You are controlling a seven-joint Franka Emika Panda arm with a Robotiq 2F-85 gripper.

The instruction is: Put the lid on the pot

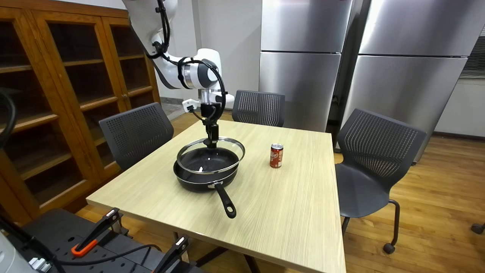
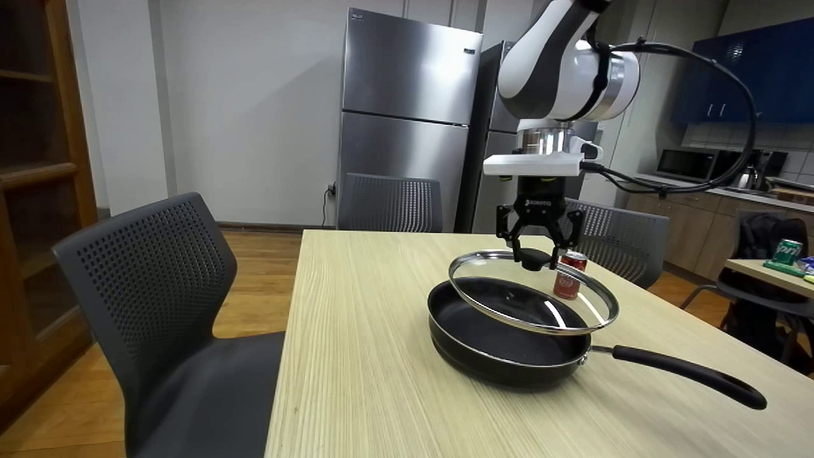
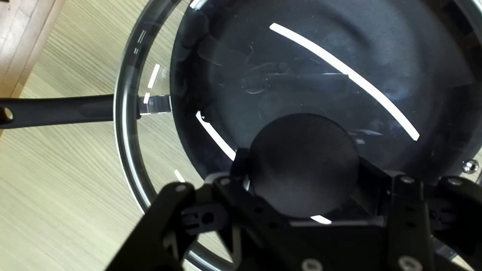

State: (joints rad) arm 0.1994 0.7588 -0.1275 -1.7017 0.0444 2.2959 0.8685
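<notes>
1. Glass lid (image 2: pixel 533 294): held above the black frying pan (image 2: pixel 502 374) in both exterior views, not yet seated.
2. Pincer (image 2: pixel 535 259): clamped on the lid's dark centre knob (image 3: pixel 303 165), its 2 fingers at opposite sides.
3. Frying pan: upright on the light wood-grain counter (image 2: pixel 356 356); long black handle (image 2: pixel 690 370) projects outward.
4. Red soda can (image 1: pixel 276 156): upright on the same counter, well apart from the pan.

The glass lid (image 2: pixel 537 294) in the gripper (image 2: pixel 535 257) blocks most of the frying pan (image 2: pixel 486 338) from above, leaving a crescent open in an exterior view. The long handle (image 2: pixel 690 369) obstructs one side; open tabletop (image 1: pixel 261 185) separates pan and red soda can (image 1: pixel 276 156).
</notes>
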